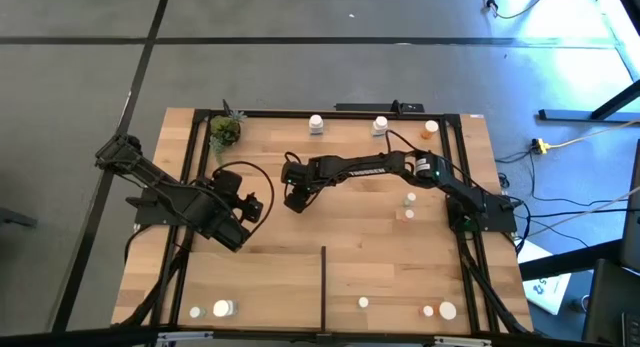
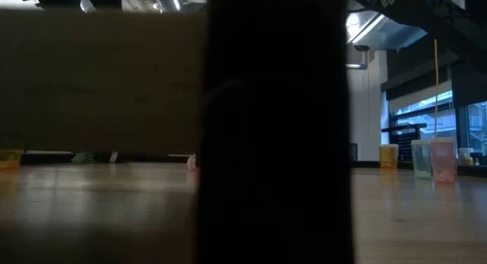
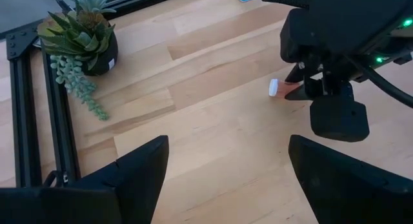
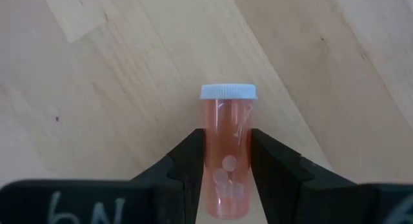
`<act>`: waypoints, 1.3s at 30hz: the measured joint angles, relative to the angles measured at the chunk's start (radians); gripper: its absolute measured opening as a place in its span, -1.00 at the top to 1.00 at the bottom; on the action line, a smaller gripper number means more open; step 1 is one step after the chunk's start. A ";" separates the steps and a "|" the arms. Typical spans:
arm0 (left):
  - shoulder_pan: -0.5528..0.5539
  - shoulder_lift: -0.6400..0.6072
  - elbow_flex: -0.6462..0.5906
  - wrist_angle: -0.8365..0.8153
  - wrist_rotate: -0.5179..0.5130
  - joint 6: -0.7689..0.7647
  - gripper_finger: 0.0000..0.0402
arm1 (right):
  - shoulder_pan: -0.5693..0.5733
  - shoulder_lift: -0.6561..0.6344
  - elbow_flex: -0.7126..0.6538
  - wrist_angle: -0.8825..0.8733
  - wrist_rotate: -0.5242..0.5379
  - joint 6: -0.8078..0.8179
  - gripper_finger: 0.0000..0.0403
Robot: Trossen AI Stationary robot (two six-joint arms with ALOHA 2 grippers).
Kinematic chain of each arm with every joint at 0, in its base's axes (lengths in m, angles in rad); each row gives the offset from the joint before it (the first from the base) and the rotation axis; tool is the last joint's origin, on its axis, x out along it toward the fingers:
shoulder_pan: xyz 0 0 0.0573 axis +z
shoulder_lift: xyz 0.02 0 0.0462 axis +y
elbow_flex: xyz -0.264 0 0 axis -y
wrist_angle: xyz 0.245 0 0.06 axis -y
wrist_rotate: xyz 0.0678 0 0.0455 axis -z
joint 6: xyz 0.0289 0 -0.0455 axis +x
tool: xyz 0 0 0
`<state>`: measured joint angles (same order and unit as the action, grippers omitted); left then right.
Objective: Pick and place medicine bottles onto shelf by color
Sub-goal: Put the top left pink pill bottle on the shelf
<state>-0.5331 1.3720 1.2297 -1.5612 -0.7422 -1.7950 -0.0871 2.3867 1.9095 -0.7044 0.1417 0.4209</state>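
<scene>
Currently, step in hand: carrying or positioning one bottle, judged from the grip; release onto its colour group is not yet done.

High view. Light-wood planked shelf framed in black metal bars (image 1: 360,247), with a thin black divider strip (image 1: 322,285) running in from the near edge. Right gripper (image 1: 297,199) reaches across to the middle of the shelf, left of centre. Left gripper (image 1: 228,225) waits nearby toward the left edge, fingers spread and empty. Small white-capped bottles stand along the far edge (image 1: 316,123) and near edge (image 1: 224,308); an orange one sits at the far right corner (image 1: 430,129). Green potted succulent (image 1: 225,131) at the far left corner.

Low view. Mostly blocked by a dark upright mass; smooth wood grain shows either side.

Left wrist view. Right gripper (image 3: 303,91) low over the planks, a white cap showing beside its fingers. Spiky plant in a dark pot (image 3: 80,40) beyond.

Right wrist view. Translucent orange cylindrical medicine bottle with ribbed white cap (image 4: 227,153), round pills inside, pinched between the two dark fingers (image 4: 187,166); it appears to lie over bare wood.

Next move, as a judgement: take it toward the other orange bottles, set it down gently, then spread the fingers; the smooth round plastic could roll or slip.
</scene>
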 joint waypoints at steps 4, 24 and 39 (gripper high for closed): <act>0.000 0.000 0.000 0.000 0.000 0.000 -0.56 | -0.001 0.002 0.000 0.000 -0.002 -0.008 0.43; 0.000 0.000 0.000 0.000 0.000 0.016 -0.56 | -0.002 0.004 -0.003 0.041 -0.002 -0.003 0.56; 0.000 0.000 0.000 0.002 0.004 0.017 -0.56 | 0.011 0.008 -0.005 0.123 0.033 -0.112 0.54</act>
<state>-0.5333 1.3720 1.2297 -1.5589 -0.7383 -1.7779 -0.0758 2.3947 1.9045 -0.5809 0.1749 0.3085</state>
